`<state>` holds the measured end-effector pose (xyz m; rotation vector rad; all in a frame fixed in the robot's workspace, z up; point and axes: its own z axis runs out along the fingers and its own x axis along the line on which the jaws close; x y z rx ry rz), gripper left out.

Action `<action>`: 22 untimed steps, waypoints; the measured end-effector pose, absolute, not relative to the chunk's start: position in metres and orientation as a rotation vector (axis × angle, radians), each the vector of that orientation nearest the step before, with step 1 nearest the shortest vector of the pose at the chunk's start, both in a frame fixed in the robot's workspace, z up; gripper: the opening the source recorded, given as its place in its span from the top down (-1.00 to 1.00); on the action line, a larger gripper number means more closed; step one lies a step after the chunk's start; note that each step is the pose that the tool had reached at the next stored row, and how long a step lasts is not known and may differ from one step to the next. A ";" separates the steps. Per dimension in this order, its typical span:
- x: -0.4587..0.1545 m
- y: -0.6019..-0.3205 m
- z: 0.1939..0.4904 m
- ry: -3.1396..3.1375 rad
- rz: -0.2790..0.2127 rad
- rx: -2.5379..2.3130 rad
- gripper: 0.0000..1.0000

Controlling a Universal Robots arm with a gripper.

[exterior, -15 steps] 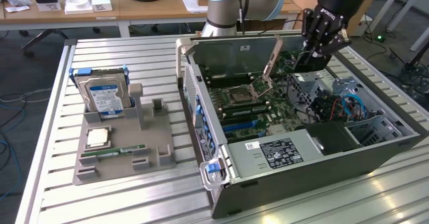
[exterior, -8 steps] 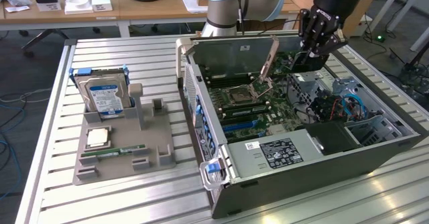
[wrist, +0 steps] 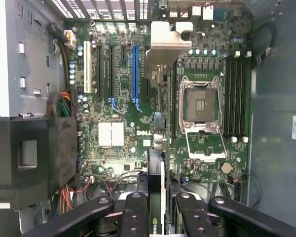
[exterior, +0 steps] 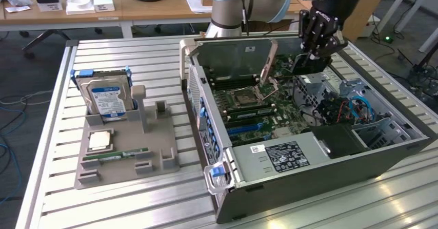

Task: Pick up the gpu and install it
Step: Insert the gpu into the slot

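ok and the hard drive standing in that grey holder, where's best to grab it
I'd grip the hard drive by its upper end, from above, jaws across the two broad faces: it stands upright, its lower end sunk in the grey holder.

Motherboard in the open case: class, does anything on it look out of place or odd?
The CPU socket stands open and empty, with its metal load plate flipped back beside it. Nothing else stands out as spilled, askew or damaged.

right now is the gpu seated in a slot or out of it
Out. The gpu is held edge-on in the gripper above the motherboard, and the long blue slot stands empty.
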<state>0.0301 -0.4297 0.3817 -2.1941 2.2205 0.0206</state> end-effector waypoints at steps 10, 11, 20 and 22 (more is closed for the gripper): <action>0.022 -0.429 0.381 2.219 0.015 -2.192 0.47; 0.020 -0.428 0.381 2.219 0.015 -2.192 0.47; 0.004 -0.429 0.381 2.227 0.015 -2.184 0.47; 0.001 -0.430 0.381 2.227 0.015 -2.184 0.47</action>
